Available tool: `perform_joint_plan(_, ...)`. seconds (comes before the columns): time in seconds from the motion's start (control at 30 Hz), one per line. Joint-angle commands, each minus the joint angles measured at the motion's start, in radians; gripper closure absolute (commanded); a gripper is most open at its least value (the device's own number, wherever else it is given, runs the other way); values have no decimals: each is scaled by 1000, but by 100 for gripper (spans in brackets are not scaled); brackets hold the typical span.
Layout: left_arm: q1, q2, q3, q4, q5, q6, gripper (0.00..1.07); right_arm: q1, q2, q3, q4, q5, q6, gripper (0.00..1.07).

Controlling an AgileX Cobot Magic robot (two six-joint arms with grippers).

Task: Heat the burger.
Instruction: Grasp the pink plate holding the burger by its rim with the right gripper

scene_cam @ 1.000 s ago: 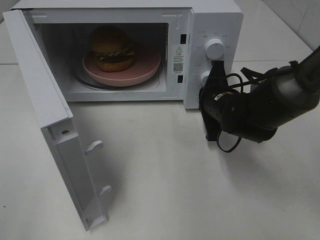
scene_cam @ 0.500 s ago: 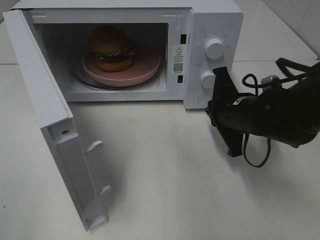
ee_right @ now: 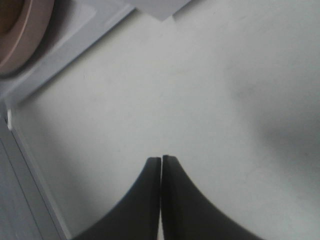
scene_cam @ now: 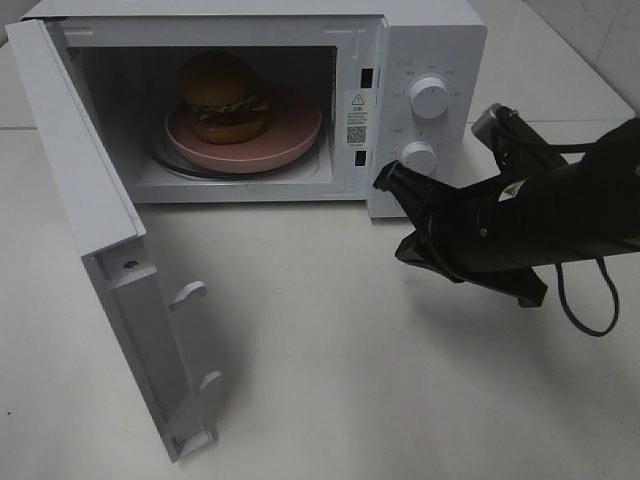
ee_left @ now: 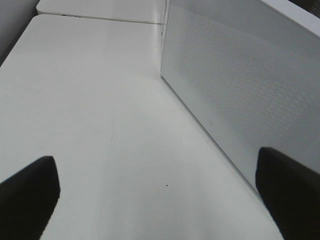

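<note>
Right fingers (ee_right: 155, 172) pressed together, empty, over the worktop (scene_cam: 350, 350); left fingers (ee_left: 30, 192) spread wide, empty. Beside the right fingers, one microwave (scene_cam: 430, 40) holds one burger (scene_cam: 222, 95) on one plate (scene_cam: 290, 135).

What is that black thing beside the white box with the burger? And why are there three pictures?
The black thing is a robot arm. Its tip is the right pincer, shut and holding nothing. The white box is a microwave with its door open; the burger sits inside on a pink plate. One camera looks down from high above the table. Two small cameras ride on the robot's wrists: one shows that shut pincer, the other the left pincer, wide open and empty.
</note>
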Motion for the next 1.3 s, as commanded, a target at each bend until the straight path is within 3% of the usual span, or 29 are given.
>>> perform_joint_plan(0.03,5,-19,4,-6,-2,-5,7,3,-50,4,-75,144,-97,102)
perform_joint_plan(0.27,5,-19,4,-6,-2,-5,7,3,-138,3,-285,390,-167,102)
perform_joint_plan(0.53,5,-19,4,-6,-2,-5,7,3,-186,-3,-417,578,-336,99)
perform_joint_plan(0.83,5,-19,4,-6,-2,-5,7,3,-186,-108,-474,875,-929,95)
perform_joint_plan(1.17,5,-19,4,-6,-2,-5,7,3,-186,-220,-573,918,-1455,90)
perform_joint_plan(1.3,5,-19,4,-6,-2,-5,7,3,-186,-287,-665,908,-1597,81)
